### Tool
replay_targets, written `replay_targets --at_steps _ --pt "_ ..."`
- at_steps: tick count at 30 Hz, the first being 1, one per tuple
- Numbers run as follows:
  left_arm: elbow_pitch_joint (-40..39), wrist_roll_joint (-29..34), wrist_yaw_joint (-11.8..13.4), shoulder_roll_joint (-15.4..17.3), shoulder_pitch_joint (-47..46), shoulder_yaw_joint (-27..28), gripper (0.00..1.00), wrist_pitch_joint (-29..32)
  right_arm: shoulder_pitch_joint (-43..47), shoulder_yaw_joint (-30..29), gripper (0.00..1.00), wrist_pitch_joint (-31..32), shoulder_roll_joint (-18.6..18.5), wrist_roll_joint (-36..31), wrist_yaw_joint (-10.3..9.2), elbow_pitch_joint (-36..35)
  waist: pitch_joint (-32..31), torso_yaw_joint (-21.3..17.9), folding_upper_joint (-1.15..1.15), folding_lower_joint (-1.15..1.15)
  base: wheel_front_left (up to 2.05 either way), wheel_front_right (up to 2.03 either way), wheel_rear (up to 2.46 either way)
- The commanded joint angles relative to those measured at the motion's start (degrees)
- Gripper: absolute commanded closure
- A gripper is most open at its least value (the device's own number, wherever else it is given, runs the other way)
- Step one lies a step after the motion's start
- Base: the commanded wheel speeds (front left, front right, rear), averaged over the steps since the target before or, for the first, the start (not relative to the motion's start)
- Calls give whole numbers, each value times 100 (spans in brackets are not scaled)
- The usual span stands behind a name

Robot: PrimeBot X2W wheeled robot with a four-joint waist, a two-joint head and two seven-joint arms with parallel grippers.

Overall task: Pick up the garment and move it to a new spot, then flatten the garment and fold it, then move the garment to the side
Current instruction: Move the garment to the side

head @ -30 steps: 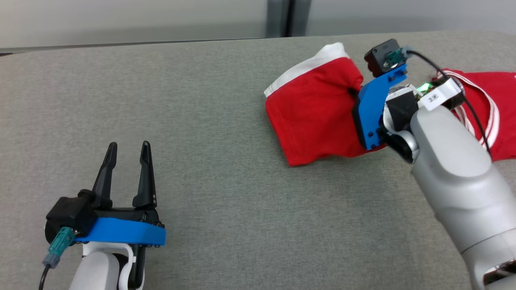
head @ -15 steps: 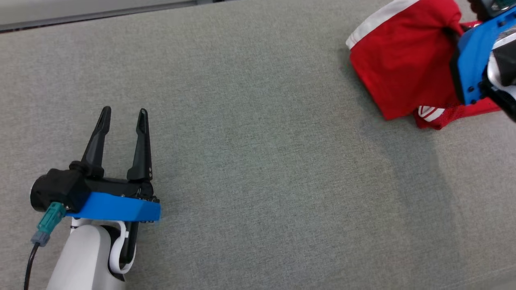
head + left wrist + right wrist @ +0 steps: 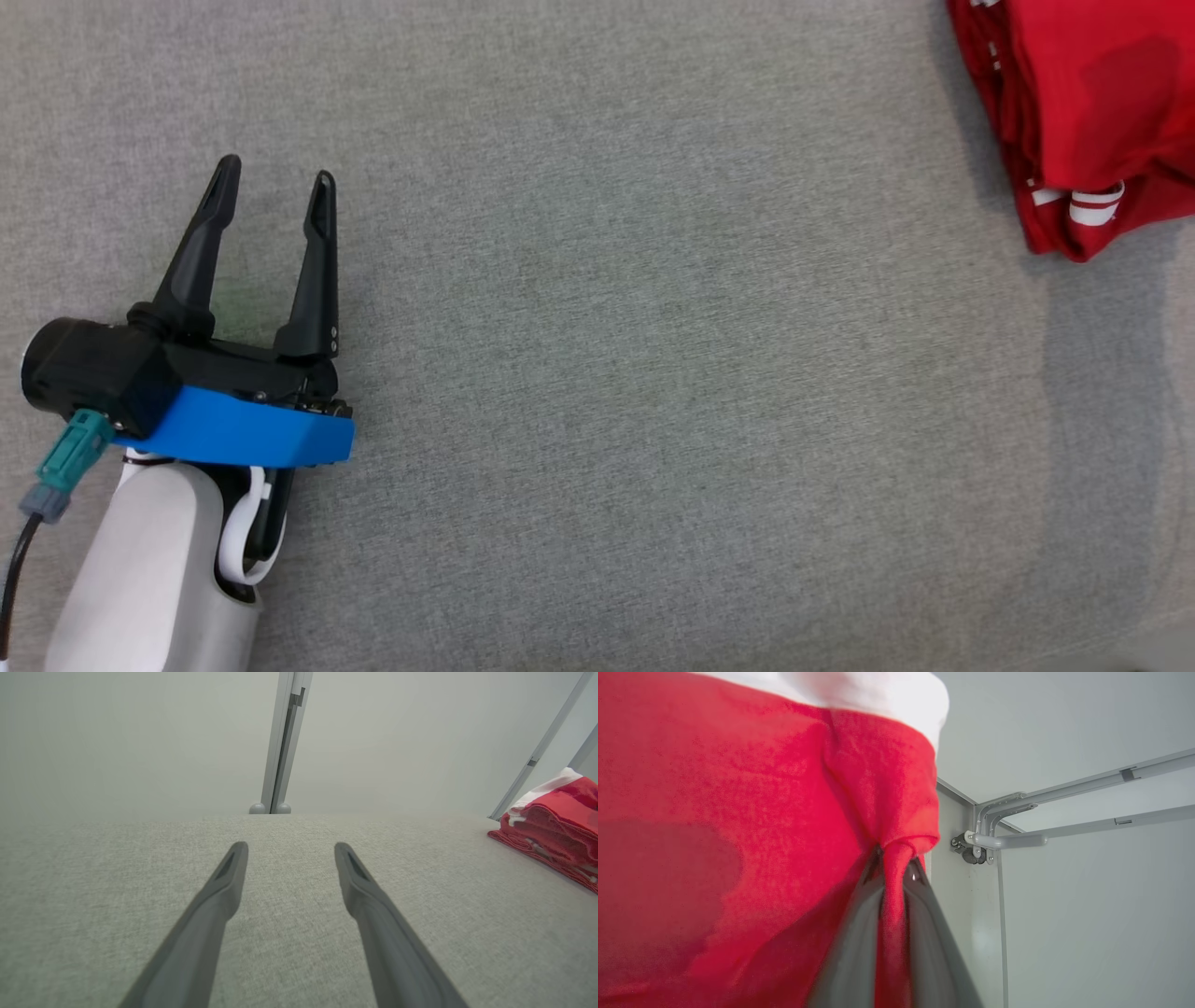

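**Operator:** What stage has the task reached?

**Technician:** The last stage, the move aside, is judged to be in progress. The right hand (image 3: 896,861) is clenched on a pinched fold of the red garment (image 3: 761,812). The left hand (image 3: 275,171) is released, with its jaws spread. It is held over the near left of the grey bench (image 3: 653,373), well apart from the garment. The garment is folded at the far right of the bench. Flattening and folding are done; the final move aside is not yet finished.

**Operator:** What does each view add?

**Technician:** The right wrist view confirms the grasp: cloth is gathered between both fingers, with a white band above. The head view places the garment (image 3: 1083,112) at the far right, with a shadow on the bench beside it. The left wrist view shows the garment (image 3: 556,821) low at the bench's right edge. The lower folds of red cloth lie on the bench.
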Motion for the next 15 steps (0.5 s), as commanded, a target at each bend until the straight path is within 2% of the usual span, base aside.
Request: replay_targets --at_steps 1,2,3,4,9,15 --pt "-55 -37 -40 66 -105 -15 0 18 133 -140 100 -80 112 -172 -1 120 116 65 0 -1 0 0 0" --pt "-66 -56 -40 89 -116 -26 0 27 153 -231 92 -81 149 -273 -1 195 140 77 0 -1 0 0 0" --pt "-63 -56 -40 110 -121 -33 0 42 168 -317 59 -116 183 -396 -1 249 152 87 0 -1 0 0 0" --pt "-65 -46 -41 126 -125 -44 0 52 181 -409 0 -169 229 -512 -1 293 160 96 0 -1 0 0 0" --pt "28 -64 -37 114 -108 -102 0 -14 317 -823 0 -464 436 -1201 -1 461 14 172 0 -1 0 0 0" --pt "316 -136 21 -115 122 -184 0 -193 614 -1330 0 -1044 745 -1448 -1 600 -624 323 0 -1 0 0 0"
